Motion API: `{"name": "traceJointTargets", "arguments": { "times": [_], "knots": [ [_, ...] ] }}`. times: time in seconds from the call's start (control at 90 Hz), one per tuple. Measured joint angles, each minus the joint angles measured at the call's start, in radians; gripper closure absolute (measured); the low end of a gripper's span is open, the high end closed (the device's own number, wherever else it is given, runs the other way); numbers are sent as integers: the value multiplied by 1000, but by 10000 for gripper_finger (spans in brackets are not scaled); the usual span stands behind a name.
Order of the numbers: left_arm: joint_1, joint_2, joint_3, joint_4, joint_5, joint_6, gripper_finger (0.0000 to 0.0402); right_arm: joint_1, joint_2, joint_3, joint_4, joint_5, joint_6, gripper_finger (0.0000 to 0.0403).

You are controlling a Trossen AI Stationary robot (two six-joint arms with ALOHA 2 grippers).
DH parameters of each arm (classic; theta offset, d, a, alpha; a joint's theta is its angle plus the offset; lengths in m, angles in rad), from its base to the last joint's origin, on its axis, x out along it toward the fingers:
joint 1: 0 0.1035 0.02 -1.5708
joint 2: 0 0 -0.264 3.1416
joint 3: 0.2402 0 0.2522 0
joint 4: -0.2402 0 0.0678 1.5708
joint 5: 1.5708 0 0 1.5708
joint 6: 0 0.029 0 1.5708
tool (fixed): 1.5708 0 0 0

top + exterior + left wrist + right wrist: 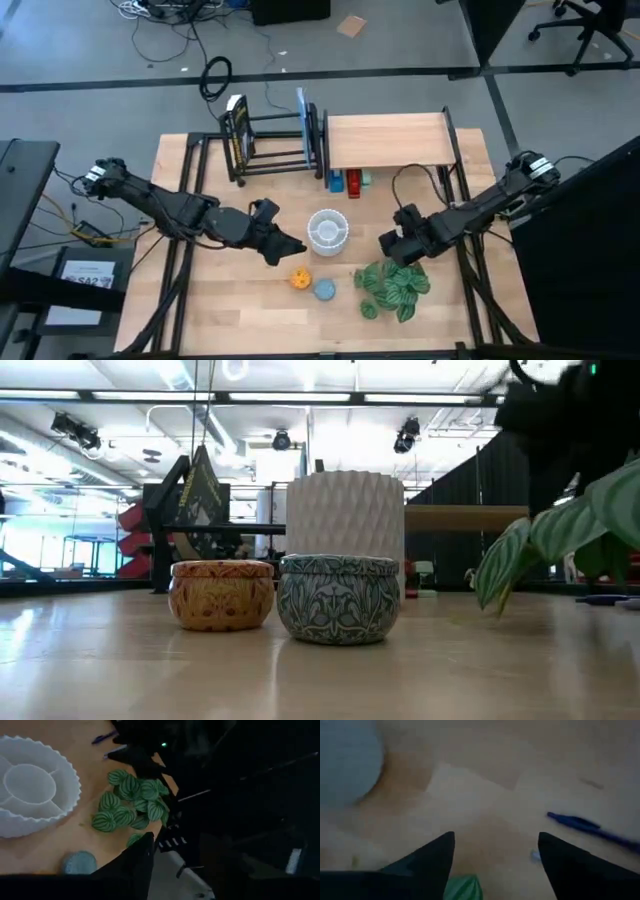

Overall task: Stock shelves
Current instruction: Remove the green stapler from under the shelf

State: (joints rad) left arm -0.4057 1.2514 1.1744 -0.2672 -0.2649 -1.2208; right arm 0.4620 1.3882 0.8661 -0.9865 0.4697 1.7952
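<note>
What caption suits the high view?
Both grippers, left and right, flank a white ribbed dish; wooden shelf top bare.

Grey floor (90, 60) — loose black cables (215, 75), ceiling strip lights (430, 398).

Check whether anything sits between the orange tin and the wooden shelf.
Yes. The white ribbed pot stands on the table between the orange tin and the wooden shelf. The left gripper hovers just beside the tin.
</note>
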Motion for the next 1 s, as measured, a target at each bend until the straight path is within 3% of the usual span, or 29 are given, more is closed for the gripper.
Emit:
{"name": "traceJointTargets", "arguments": {
  "times": [0.178,0.444,0.733,1.0],
  "knots": [
    [0,0,0,53,97,7,261,-71,32,-101,154,117,191,119],
    [0,0,0,60,253,-16,261,-242,254,-63,258,274,49,131],
    [0,0,0,59,266,-44,261,-341,360,-31,343,398,70,135],
    [0,0,0,60,261,-43,261,-403,350,-32,378,406,61,145]
  ]
}}
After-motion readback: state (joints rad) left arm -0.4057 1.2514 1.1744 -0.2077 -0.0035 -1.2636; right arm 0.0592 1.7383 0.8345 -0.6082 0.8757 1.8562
